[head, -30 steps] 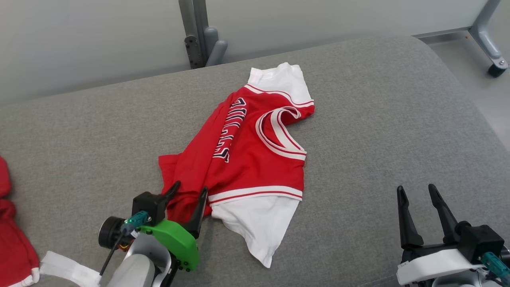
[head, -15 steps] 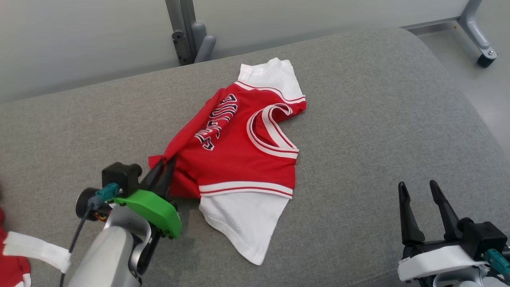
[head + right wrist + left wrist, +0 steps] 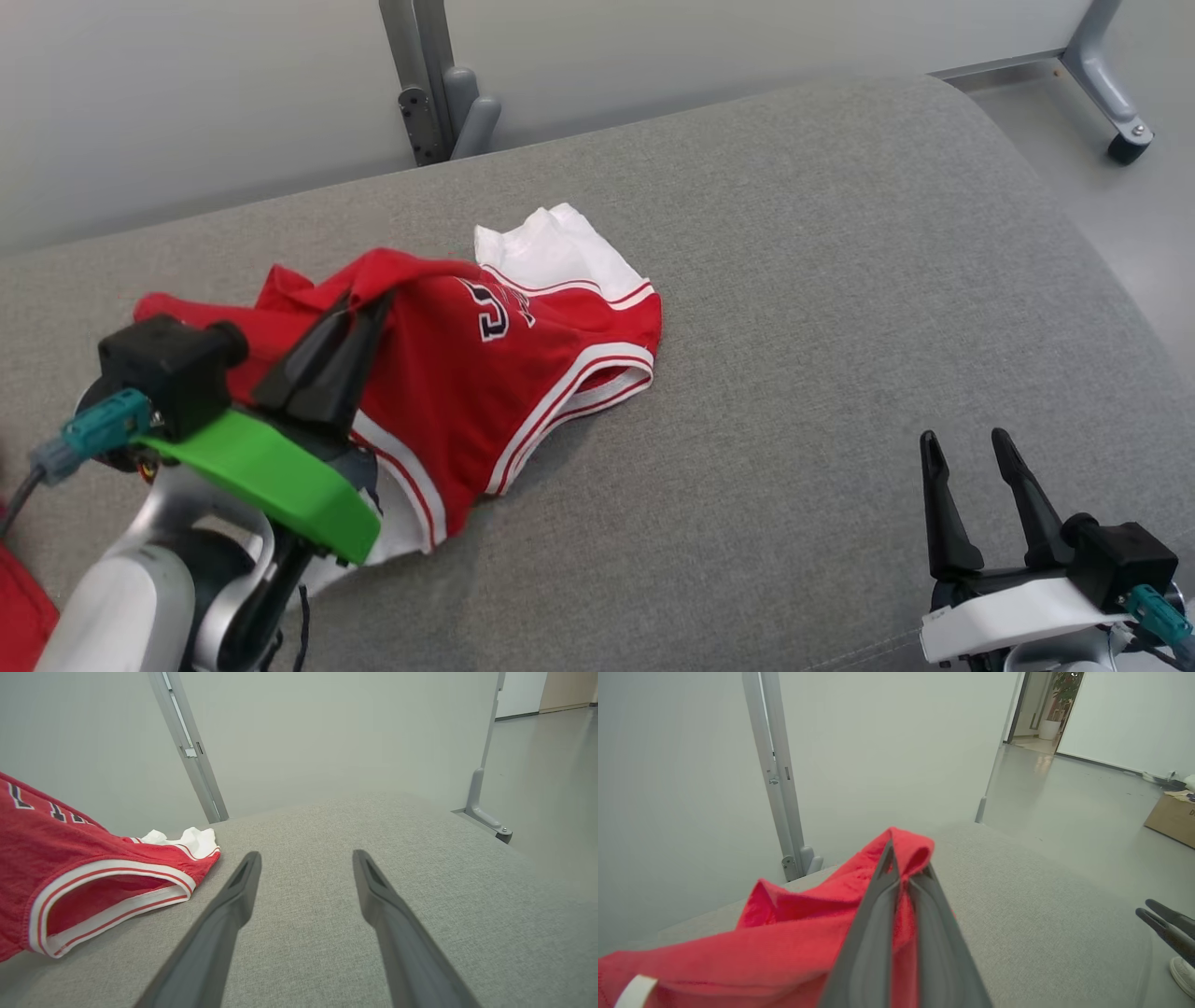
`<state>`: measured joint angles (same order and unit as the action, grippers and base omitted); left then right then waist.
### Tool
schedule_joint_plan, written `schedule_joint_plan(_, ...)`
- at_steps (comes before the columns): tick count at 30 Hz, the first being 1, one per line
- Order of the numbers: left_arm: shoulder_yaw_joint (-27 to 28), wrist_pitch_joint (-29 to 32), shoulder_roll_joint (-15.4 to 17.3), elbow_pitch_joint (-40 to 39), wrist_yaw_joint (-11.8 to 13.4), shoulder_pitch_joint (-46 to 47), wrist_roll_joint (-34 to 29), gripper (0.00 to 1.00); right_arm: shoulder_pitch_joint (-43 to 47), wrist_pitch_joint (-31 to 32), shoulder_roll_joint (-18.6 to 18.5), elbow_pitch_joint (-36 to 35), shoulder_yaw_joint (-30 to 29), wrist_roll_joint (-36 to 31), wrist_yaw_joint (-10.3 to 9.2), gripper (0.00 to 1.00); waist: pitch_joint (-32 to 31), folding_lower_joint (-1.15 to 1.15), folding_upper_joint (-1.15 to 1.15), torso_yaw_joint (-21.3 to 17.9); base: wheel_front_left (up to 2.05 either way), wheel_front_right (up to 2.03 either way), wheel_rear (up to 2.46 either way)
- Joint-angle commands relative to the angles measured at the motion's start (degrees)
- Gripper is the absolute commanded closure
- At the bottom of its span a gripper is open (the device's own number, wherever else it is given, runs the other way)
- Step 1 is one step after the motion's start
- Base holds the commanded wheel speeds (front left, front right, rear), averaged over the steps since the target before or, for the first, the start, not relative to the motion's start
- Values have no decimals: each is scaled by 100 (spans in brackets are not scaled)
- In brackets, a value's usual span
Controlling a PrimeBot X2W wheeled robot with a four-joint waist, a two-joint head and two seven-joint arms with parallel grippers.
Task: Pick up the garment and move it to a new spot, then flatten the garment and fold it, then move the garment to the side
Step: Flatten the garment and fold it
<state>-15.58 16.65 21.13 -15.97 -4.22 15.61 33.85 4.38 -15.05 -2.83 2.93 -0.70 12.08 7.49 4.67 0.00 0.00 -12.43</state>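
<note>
The garment (image 3: 485,373) is a red jersey with white sleeves, striped trim and dark lettering, bunched on the grey cushion (image 3: 822,308) left of centre. My left gripper (image 3: 359,303) is shut on a fold of its red cloth and holds that part raised. The left wrist view has the closed fingers (image 3: 878,914) pinching the red garment (image 3: 803,919) over their tips. At the lower right my right gripper (image 3: 966,446) stands open above bare cushion, apart from the jersey. The right wrist view has the gripper (image 3: 306,856) open with the garment (image 3: 70,872) lying to its left.
A grey metal post with a bracket (image 3: 429,84) stands behind the cushion, against a pale wall. A frame leg on a caster (image 3: 1116,103) is on the floor at the far right. More red cloth (image 3: 19,607) lies at the lower left edge. A cardboard box (image 3: 1169,819) sits on the floor.
My left gripper closed on the jersey's edge, then lifted and pulled it left, so the jersey is bunched and shifted leftward. The head camera has also moved. The right gripper stays open.
</note>
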Motion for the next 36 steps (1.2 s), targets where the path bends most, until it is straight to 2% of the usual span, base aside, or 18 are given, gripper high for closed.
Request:
schedule_joint_plan(1, -22, 75, 44, -160, 70, -165, 53, 100, -21, -19, -14, 13, 3, 46, 0, 0, 33, 0, 0, -35, 0, 0, 0)
schedule_joint_plan(4, -237, 274, -12, -537, 208, -554, 19, 100, -4, -19, -13, 36, 20, 103, 0, 0, 104, 0, 0, -47, 0, 0, 0)
schedule_joint_plan(8, -799, 251, -367, -356, 252, -841, -94, 100, -120, -19, -13, 61, 47, 151, 0, 0, 257, 0, 0, -26, 0, 0, 0)
schedule_joint_plan(16, -1865, -224, -1349, 1194, -29, -397, -372, 100, -342, -19, -13, 76, 142, 47, 1, 0, 494, 0, 0, -33, 0, 0, 0)
schedule_joint_plan(23, -2068, -758, -1643, 2511, -124, 136, -465, 100, -388, -19, -15, 85, 191, -39, 0, 0, 591, 0, 0, -136, 0, 0, 0)
schedule_joint_plan(24, -2073, -809, -1655, 2611, -129, 170, -452, 96, -373, -19, -13, 83, 192, -42, 0, 0, 588, 0, 0, -147, 0, 0, 0)
schedule_joint_plan(28, -2168, -870, -1718, 2819, -143, 266, -379, 60, -285, -19, -14, 88, 167, -74, 0, 0, 540, 0, 0, -163, 0, 0, 0)
schedule_joint_plan(33, -2215, -820, -1730, 2757, -130, 260, -303, 44, -250, -19, -13, 94, 148, -19, 0, 0, 475, 0, 0, -144, 0, 0, 0)
schedule_joint_plan(36, -2257, -714, -1732, 2570, -89, 263, -295, 24, -267, -19, -14, 88, 179, 22, 0, 0, 475, 0, 0, -108, 0, 0, 0)
